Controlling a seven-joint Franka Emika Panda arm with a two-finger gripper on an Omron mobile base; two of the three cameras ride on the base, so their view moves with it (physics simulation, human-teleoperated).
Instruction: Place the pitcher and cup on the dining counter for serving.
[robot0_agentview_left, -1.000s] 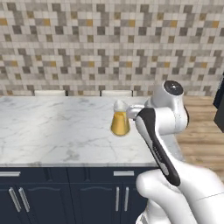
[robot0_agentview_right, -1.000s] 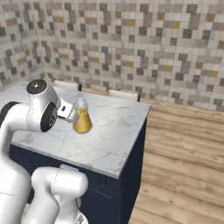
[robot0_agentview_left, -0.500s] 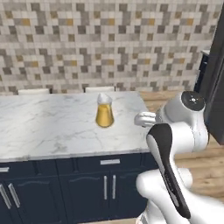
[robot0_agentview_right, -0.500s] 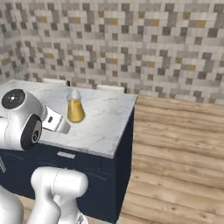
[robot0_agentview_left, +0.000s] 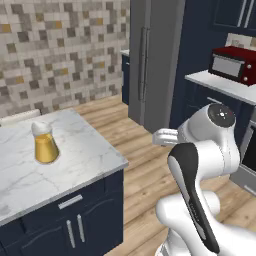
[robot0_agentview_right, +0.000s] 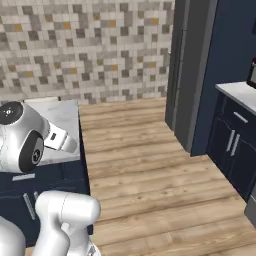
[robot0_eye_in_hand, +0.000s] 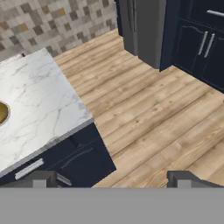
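While the pitcher (robot0_agentview_left: 44, 145) stands upright on the dining counter (robot0_agentview_left: 85, 155), gripper (robot0_eye_in_hand: 112, 177) empty with fingers spread, step 1 looks finished; next calls for fetching the cup.

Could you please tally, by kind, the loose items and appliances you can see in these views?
Pitcher on the dining counter: 1
Red microwave: 1
Grey refrigerator: 1
Stove oven: 1
Total: 4
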